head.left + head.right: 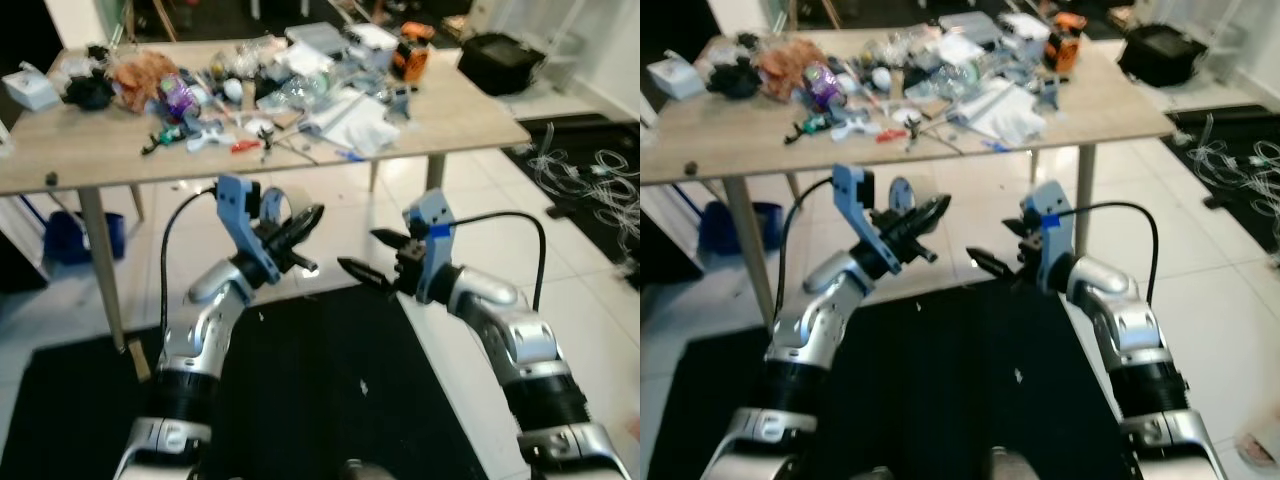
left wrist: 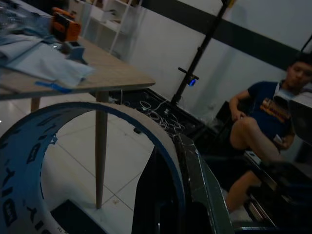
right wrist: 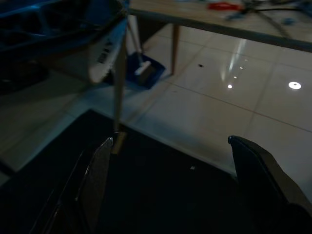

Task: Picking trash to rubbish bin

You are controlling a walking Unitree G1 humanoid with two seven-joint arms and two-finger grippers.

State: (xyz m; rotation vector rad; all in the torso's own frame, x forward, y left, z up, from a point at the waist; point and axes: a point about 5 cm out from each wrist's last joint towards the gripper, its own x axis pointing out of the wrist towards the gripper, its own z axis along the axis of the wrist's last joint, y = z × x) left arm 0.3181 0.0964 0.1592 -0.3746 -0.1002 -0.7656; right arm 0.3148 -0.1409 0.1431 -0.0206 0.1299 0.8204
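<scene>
L hand (image 1: 298, 228) clamped on white tape roll w/ blue print (image 1: 272, 207), held mid-air in front of and higher than light wood surface (image 1: 480, 115) | R hand (image 1: 378, 258) open, empty | risk: roll slips off thin rim grip; no bin seen, nav blind | black mat (image 1: 330, 400) trip risk

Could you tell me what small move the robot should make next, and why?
Probably turn to look for the rubbish bin. The left gripper already holds a roll of tape in front of the cluttered table, the right gripper hangs open with nothing in it, and I can see no bin.
</scene>
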